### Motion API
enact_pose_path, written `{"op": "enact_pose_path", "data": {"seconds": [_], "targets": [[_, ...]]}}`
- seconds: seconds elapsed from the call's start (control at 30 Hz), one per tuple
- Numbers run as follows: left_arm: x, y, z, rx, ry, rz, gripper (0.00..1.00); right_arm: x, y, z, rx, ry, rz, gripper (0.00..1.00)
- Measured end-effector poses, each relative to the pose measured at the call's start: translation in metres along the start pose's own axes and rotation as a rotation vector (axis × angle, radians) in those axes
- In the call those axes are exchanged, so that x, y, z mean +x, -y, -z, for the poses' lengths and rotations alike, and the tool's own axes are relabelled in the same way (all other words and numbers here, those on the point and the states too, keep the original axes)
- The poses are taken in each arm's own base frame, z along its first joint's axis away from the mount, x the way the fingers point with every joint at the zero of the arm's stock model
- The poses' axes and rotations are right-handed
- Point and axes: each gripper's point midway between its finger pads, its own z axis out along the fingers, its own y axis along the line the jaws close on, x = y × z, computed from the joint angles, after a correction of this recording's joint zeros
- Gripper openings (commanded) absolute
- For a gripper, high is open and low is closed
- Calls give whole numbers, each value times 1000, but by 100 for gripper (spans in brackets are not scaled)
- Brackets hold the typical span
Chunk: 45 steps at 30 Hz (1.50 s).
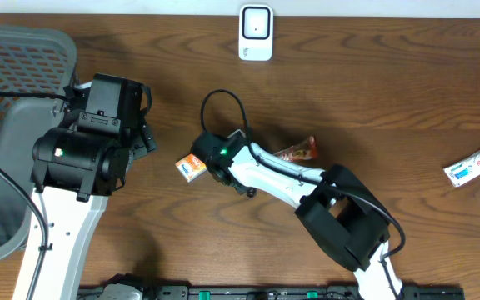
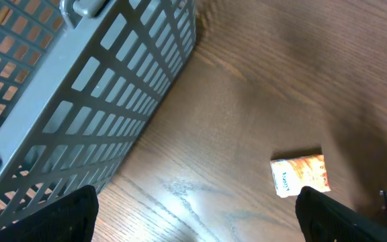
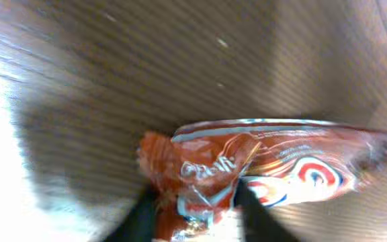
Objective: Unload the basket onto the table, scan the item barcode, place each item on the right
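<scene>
A red snack packet [image 3: 261, 165] lies on the wooden table, its crumpled left end between the two dark fingers of my right gripper [image 3: 197, 212], which is closing on it. In the overhead view the same red snack packet [image 1: 298, 152] shows at the middle of the table, partly under my right arm [image 1: 277, 173], which hides the jaws. My left gripper [image 2: 200, 218] hangs open over bare wood with nothing between its fingers. A white scanner-like device [image 1: 256, 33] stands at the table's far edge.
A small orange packet [image 1: 192, 167] lies just left of the right arm's end and also appears as the orange packet [image 2: 301, 175] in the left wrist view. A grey mesh basket [image 1: 11, 100] fills the left side. A white box [image 1: 472, 165] lies far right.
</scene>
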Motion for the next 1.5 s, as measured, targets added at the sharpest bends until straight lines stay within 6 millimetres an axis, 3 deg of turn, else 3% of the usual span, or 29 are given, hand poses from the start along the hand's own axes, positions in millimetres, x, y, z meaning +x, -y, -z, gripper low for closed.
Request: {"op": "enact_pose_path", "data": {"seconds": [0.17, 0.2, 0.23, 0.3, 0.37, 0.4, 0.43, 0.5, 0.6, 0.67, 0.83, 0.93, 1.13, 1.2, 1.23, 1.27, 1.3, 1.4, 1.5], "targets": [[0, 0, 0, 0, 0, 0, 94, 9, 8, 0, 2, -57, -5, 1], [0, 0, 0, 0, 0, 0, 94, 17, 9, 7, -31, -116, 1, 1], [0, 0, 0, 0, 0, 0, 94, 9, 8, 18, -82, -105, -21, 1], [0, 0, 0, 0, 0, 0, 94, -4, 2, 52, -233, -99, -35, 1], [0, 0, 0, 0, 0, 0, 94, -35, 6, 131, -572, 27, -93, 1], [0, 0, 0, 0, 0, 0, 94, -43, 24, 173, -746, 103, -125, 2], [0, 0, 0, 0, 0, 0, 94, -44, 30, 186, -824, 119, -130, 6], [0, 0, 0, 0, 0, 0, 95, -41, 42, 218, -1174, 147, -77, 10], [0, 0, 0, 0, 0, 0, 94, -29, 46, 202, -1495, 137, -51, 10], [0, 0, 0, 0, 0, 0, 94, -20, 43, 194, -1621, 208, 0, 10], [0, 0, 0, 0, -1, 0, 94, -29, 29, 180, -1784, 612, 178, 12], [0, 0, 0, 0, 0, 1, 94, -39, 25, 189, -1794, 719, 252, 17], [0, 0, 0, 0, 0, 0, 94, -32, -2, 211, -1856, 738, 366, 23], [0, 0, 0, 0, 0, 0, 94, -27, -6, 206, -1866, 724, 360, 43], [0, 0, 0, 0, 0, 0, 94, -27, -7, 201, -1869, 699, 340, 63], [0, 0, 0, 0, 0, 0, 94, -29, -11, 192, -1847, 639, 299, 65], [0, 0, 0, 0, -1, 0, 94, -31, -16, 180, -1796, 559, 246, 98], [0, 0, 0, 0, 0, 0, 94, -31, -33, 143, -1600, 344, 111, 99], [0, 0, 0, 0, 0, 0, 94, -14, -44, 114, -1450, 99, -36, 85]]}}
